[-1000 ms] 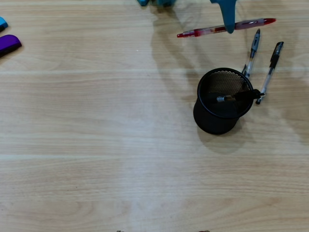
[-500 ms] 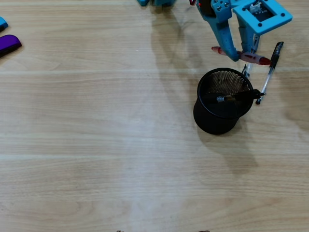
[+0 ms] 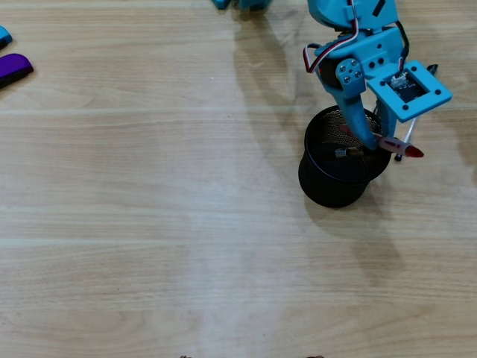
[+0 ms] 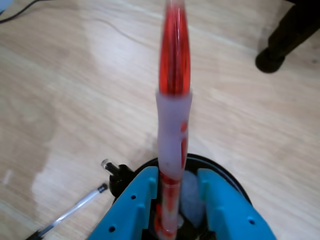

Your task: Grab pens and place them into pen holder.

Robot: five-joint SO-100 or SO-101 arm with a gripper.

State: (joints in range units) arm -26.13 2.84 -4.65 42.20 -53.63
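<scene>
My blue gripper [image 3: 373, 145] hangs over the right rim of the black mesh pen holder [image 3: 332, 186]. It is shut on the red-and-clear pen [image 3: 408, 151], whose red end sticks out to the right past the rim. In the wrist view the pen [image 4: 172, 100] runs up the middle of the frame between my two blue fingers [image 4: 142, 192]. My gripper [image 4: 172, 205] sits just above the holder's dark rim [image 4: 227, 175]. A clear pen with dark ends [image 4: 75, 212] and a black pen end [image 4: 117, 175] show at the lower left. The clear pen lies outside the holder; I cannot tell whether the black one stands in the holder.
A purple object [image 3: 13, 68] lies at the far left edge of the wooden table [image 3: 164, 224]. The arm's blue base [image 3: 350, 15] is at the top. A dark object [image 4: 285, 35] stands at the wrist view's upper right.
</scene>
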